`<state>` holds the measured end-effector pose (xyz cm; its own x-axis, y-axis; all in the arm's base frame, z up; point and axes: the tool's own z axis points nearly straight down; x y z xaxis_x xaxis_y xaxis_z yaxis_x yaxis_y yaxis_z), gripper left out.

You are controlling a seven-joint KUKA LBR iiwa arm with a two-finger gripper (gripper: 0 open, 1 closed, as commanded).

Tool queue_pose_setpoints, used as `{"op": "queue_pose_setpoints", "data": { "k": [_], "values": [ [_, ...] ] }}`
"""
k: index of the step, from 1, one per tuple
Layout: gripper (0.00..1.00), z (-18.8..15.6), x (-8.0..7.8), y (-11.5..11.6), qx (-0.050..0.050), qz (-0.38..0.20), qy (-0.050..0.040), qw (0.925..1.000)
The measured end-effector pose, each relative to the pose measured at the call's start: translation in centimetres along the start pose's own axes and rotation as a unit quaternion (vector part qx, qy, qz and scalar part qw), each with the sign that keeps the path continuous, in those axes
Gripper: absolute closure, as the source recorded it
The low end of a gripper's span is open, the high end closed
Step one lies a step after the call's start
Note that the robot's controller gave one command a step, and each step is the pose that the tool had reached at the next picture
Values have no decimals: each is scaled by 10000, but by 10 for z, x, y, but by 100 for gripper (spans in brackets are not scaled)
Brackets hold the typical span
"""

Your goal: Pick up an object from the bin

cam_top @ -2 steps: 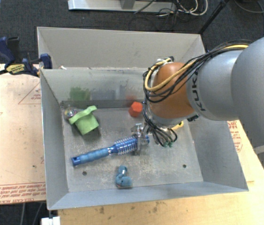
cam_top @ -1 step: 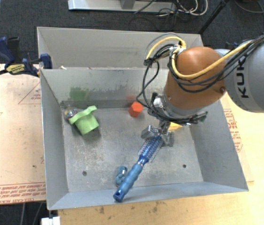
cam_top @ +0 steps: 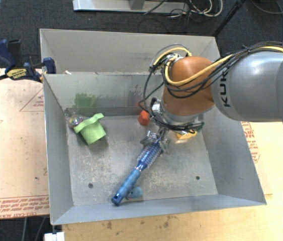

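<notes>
A long blue tool (cam_top: 134, 176) with a ribbed clear-blue upper part lies slantwise across the middle of the bin floor, its dark blue tip pointing to the front wall. My gripper (cam_top: 157, 136) is down at the tool's upper end, under the orange wrist cover, and its tips meet that end. A small red-orange piece (cam_top: 144, 117) lies just left of the gripper by the back wall. A yellow and white thing (cam_top: 185, 135) peeks out from beneath the wrist on the right.
A light green cup-shaped thing (cam_top: 92, 129) lies on its side at the back left, with a small shiny piece (cam_top: 73, 118) beside it. A pale blue scrap (cam_top: 136, 193) rests by the tool's lower tip. The arm covers the bin's back right.
</notes>
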<state>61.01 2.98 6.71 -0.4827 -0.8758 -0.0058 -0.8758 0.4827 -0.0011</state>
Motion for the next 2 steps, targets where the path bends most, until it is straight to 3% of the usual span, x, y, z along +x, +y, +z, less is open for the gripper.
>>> {"op": "queue_pose_setpoints", "data": {
  "k": [2],
  "values": [
    [100,-180,-4,-30,47,0,-10,10000]
  ]
}}
